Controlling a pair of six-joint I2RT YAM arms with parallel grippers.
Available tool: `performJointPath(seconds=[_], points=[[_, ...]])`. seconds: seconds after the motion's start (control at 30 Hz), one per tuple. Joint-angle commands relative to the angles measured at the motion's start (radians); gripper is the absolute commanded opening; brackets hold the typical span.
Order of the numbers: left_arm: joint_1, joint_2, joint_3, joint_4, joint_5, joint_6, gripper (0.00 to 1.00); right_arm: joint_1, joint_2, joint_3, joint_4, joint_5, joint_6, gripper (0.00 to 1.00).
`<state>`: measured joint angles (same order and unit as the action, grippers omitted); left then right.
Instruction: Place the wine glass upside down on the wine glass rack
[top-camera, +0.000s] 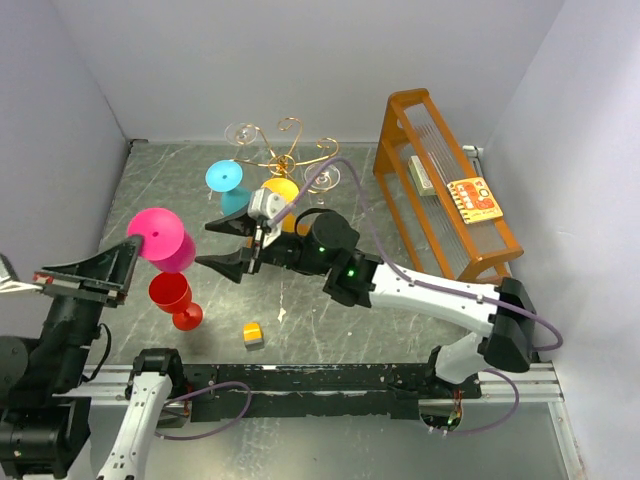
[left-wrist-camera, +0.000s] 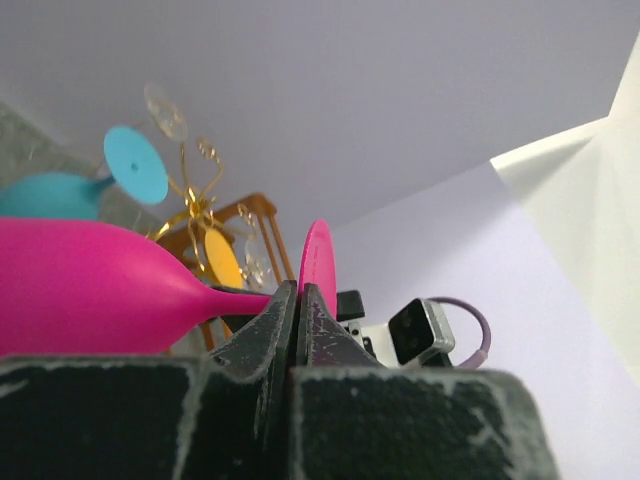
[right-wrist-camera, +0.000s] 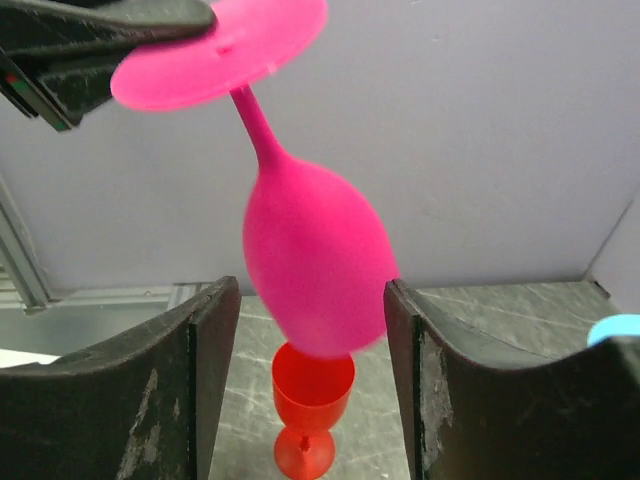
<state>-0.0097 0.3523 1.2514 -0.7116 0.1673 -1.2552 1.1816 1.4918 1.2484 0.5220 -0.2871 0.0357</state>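
Observation:
My left gripper (top-camera: 128, 262) is shut on the flat foot of a pink wine glass (top-camera: 160, 238) and holds it off the table, bowl hanging down. In the left wrist view the jaws pinch the pink foot (left-wrist-camera: 318, 262). My right gripper (top-camera: 228, 246) is open just right of the glass; in the right wrist view the pink bowl (right-wrist-camera: 310, 260) hangs between its spread fingers (right-wrist-camera: 205, 340) without touching them. The wine glass rack (top-camera: 280, 150), a gold wire tree, stands at the back and carries a blue glass (top-camera: 228, 185), a yellow glass (top-camera: 280, 192) and clear glasses.
A red wine glass (top-camera: 175, 298) stands upright on the table below the pink one. A small yellow block (top-camera: 253, 333) lies near the front. A tall orange wooden slatted frame (top-camera: 440, 185) stands at the right. Grey walls close in the back and sides.

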Motion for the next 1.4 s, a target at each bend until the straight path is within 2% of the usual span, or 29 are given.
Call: performJointPath(seconds=[0.0, 0.23, 0.4, 0.57, 0.7, 0.93, 1.17, 1.37], points=[[-0.011, -0.002, 0.045, -0.003, -0.130, 0.063, 0.07, -0.003, -0.087, -0.031, -0.026, 0.039, 0.040, 0.62], [-0.051, 0.046, 0.042, 0.058, -0.193, 0.107, 0.07, -0.003, -0.211, -0.057, -0.134, 0.131, 0.076, 0.63], [-0.102, 0.131, 0.124, 0.067, -0.267, 0.176, 0.07, -0.002, -0.330, -0.077, -0.210, 0.248, 0.110, 0.63], [-0.168, 0.211, 0.137, 0.141, -0.307, 0.201, 0.07, -0.003, -0.426, -0.126, -0.218, 0.338, 0.141, 0.63], [-0.180, 0.323, 0.175, 0.215, -0.310, 0.234, 0.07, -0.003, -0.481, -0.155, -0.232, 0.396, 0.148, 0.63], [-0.180, 0.562, 0.353, 0.306, -0.300, 0.287, 0.07, -0.003, -0.574, -0.188, -0.272, 0.461, 0.144, 0.63], [-0.180, 0.773, 0.471, 0.478, -0.185, 0.300, 0.07, -0.005, -0.629, -0.209, -0.297, 0.507, 0.128, 0.63], [-0.180, 0.933, 0.491, 0.742, 0.003, 0.297, 0.07, -0.004, -0.651, -0.214, -0.320, 0.515, 0.138, 0.63]])
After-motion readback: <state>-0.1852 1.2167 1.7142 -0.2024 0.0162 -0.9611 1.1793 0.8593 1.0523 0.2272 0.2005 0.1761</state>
